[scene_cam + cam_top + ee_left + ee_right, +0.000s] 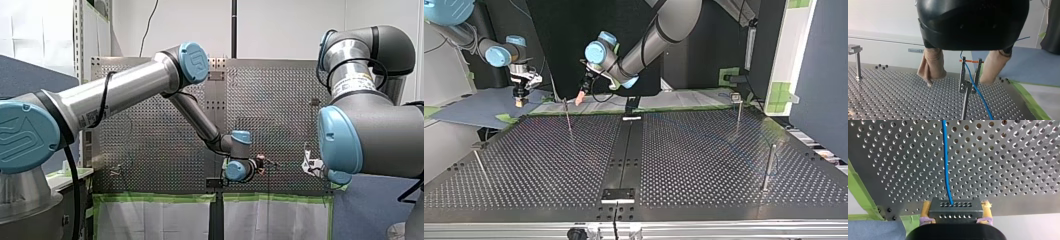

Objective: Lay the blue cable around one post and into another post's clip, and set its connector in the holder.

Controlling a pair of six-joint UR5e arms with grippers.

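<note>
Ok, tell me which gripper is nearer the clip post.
Left. My left gripper hangs open right at the clip post, which shows between its fingers. My right gripper, shut on the connector, sits off at the top view's left, past the table's edge.

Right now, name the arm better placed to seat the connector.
Right. My right jaws are shut on the connector, with the cable leading out of it. My left jaws stand open on either side of the clip post, gripping nothing.
</note>
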